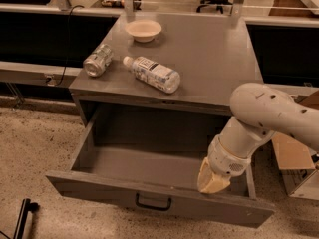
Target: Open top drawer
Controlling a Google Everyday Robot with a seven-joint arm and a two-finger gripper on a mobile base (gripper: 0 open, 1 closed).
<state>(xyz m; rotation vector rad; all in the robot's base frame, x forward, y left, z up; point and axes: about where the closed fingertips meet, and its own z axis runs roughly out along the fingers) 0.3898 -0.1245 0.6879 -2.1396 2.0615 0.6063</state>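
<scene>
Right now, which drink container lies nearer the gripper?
The white-capped plastic bottle, not the can; the gripper is down inside the open top drawer.

Matt grey painted wood seen on the top drawer point(99, 190), smooth cream plastic gripper point(213, 180) held inside it near the front wall, glossy clear plastic bottle point(154, 73), shiny metal can point(98, 60)

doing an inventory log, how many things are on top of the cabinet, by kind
bowl: 1
can: 1
plastic bottle: 1
total: 3
The gripper is inside the open top drawer, at its front right.
</scene>
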